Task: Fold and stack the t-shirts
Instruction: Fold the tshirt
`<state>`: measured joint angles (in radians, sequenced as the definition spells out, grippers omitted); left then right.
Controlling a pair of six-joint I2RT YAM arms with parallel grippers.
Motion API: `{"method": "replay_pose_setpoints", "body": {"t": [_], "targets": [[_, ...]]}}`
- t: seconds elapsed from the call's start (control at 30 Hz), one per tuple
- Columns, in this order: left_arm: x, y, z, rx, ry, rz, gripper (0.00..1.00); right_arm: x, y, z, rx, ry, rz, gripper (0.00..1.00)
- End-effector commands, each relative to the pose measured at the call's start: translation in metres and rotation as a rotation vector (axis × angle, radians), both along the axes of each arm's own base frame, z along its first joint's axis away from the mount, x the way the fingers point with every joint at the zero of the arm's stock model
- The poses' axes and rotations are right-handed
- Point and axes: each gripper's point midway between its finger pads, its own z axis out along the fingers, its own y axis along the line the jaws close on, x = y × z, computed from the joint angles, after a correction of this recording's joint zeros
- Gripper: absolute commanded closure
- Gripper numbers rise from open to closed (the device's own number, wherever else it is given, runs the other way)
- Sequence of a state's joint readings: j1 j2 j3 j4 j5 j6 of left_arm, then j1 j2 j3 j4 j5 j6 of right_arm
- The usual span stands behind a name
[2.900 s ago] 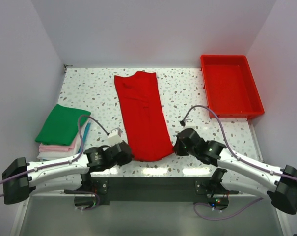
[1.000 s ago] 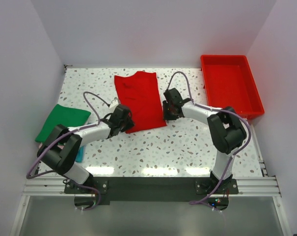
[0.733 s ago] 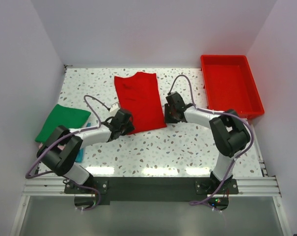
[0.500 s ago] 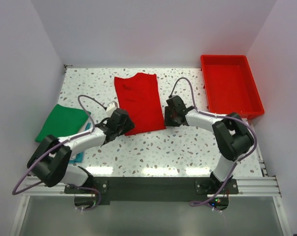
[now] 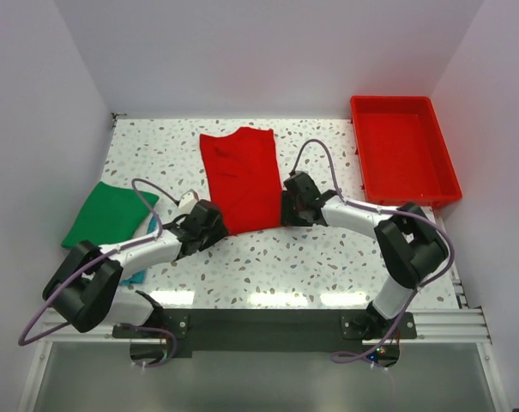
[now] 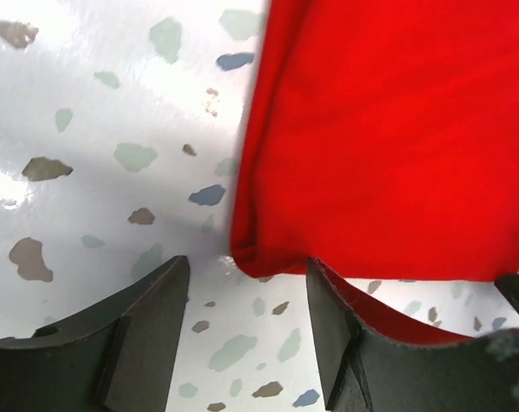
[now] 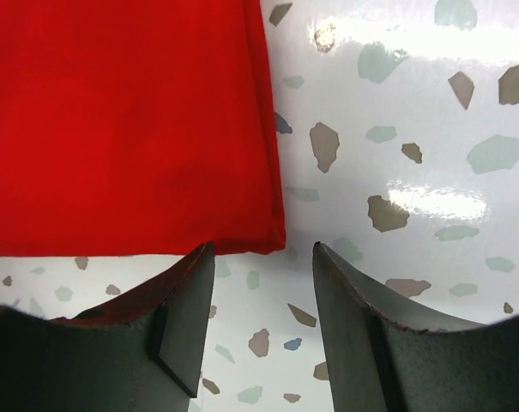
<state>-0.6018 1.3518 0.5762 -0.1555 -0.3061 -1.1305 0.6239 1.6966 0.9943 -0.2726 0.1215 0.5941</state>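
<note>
A bright red t-shirt [image 5: 242,176] lies folded in half at the table's middle, its folded edge nearest the arms. My left gripper [image 5: 214,226] sits at the fold's left corner, my right gripper [image 5: 292,211] at its right corner. In the left wrist view the red t-shirt [image 6: 388,129] ends just beyond my open left gripper [image 6: 246,279], nothing between the fingers. In the right wrist view the red t-shirt [image 7: 130,112] stops just ahead of my open right gripper [image 7: 263,253]. A folded green t-shirt [image 5: 105,215] lies at the left, a teal edge [image 5: 139,275] showing beside it.
A rigid red plastic tray [image 5: 403,153] stands at the back right corner. The left arm's cable loops over the green shirt's right side. Speckled white tabletop [image 5: 328,257] stretches between the shirt and the arm bases. Walls close in left, right and behind.
The long red shirt got folded in half. Over the last second both grippers opened, let go of its cloth and drew back a little toward the near edge.
</note>
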Motion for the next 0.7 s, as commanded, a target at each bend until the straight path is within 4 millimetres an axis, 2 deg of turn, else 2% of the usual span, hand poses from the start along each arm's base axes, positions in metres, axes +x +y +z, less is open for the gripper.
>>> {"method": "replay_pose_setpoints", "body": {"t": [0.0, 0.17, 0.27, 0.33, 0.37, 0.4, 0.43, 0.47, 0.53, 0.57, 0.63, 0.67], "targets": [[0.005, -0.002, -0.004, -0.037, -0.006, 0.029, 0.39, 0.012, 0.001, 0.000, -0.006, -0.024, -0.046, 0.47], [0.008, -0.001, -0.018, -0.027, 0.012, 0.038, 0.39, 0.016, 0.003, -0.013, -0.007, -0.017, -0.058, 0.48], [0.007, -0.001, -0.025, -0.024, 0.023, 0.042, 0.44, 0.018, 0.007, -0.018, 0.008, -0.020, -0.057, 0.56], [0.007, -0.001, -0.028, -0.023, 0.029, 0.038, 0.51, 0.017, 0.008, -0.020, 0.013, -0.016, -0.053, 0.63], [0.005, -0.001, -0.031, -0.019, 0.037, 0.036, 0.55, 0.015, 0.007, -0.022, 0.016, -0.011, -0.053, 0.71], [0.005, -0.001, -0.032, -0.020, 0.039, 0.033, 0.66, 0.014, 0.007, -0.020, 0.020, -0.015, -0.054, 0.75], [0.005, -0.002, -0.032, -0.022, 0.036, 0.029, 0.73, 0.014, 0.007, -0.020, 0.023, -0.017, -0.051, 0.79], [0.004, -0.002, -0.032, -0.019, 0.037, 0.020, 0.84, 0.009, 0.007, -0.022, 0.025, -0.008, -0.044, 0.87], [0.001, -0.001, -0.032, -0.015, 0.038, 0.007, 0.97, 0.005, 0.005, -0.022, 0.031, -0.006, -0.040, 0.94], [0.000, -0.003, -0.030, -0.021, 0.036, -0.002, 1.00, 0.002, 0.005, -0.021, 0.036, -0.002, -0.030, 1.00], [-0.010, 0.001, -0.033, -0.017, 0.050, -0.010, 1.00, -0.008, 0.001, -0.019, 0.047, -0.001, -0.020, 1.00], [-0.014, -0.001, -0.027, -0.030, 0.035, -0.018, 1.00, -0.013, 0.001, -0.019, 0.053, 0.002, -0.013, 1.00]]}}
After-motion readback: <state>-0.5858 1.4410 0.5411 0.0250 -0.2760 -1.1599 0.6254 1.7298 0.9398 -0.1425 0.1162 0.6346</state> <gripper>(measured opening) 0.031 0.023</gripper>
